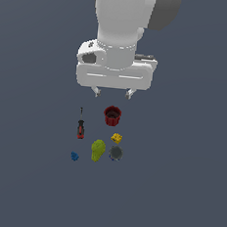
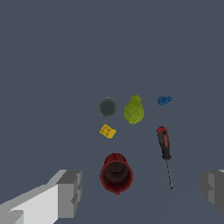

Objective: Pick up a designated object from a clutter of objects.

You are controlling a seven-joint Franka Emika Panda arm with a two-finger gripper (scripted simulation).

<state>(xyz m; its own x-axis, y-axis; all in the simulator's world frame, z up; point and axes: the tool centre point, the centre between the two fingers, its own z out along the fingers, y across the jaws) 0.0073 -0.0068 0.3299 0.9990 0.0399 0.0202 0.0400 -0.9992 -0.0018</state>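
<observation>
The screwdriver point(image 1: 81, 124) point(image 2: 165, 151), slim with a red-and-black handle and a thin dark shaft, lies flat at the exterior view's left of the clutter. Beside it stand a red round cup point(image 1: 112, 115) point(image 2: 116, 173), a yellow block point(image 1: 116, 138) point(image 2: 107, 131), a yellow-green pear-like lump point(image 1: 97, 150) point(image 2: 134, 110), a grey-blue round piece point(image 1: 115, 153) point(image 2: 107, 107) and a tiny blue piece point(image 1: 74, 156) point(image 2: 164, 100). My gripper point(image 1: 112, 92) point(image 2: 142, 192) hovers open well above the cup, holding nothing.
The white arm and its wrist block point(image 1: 114, 71) fill the upper middle of the exterior view. All items sit close together on a plain dark grey floor point(image 1: 177, 190).
</observation>
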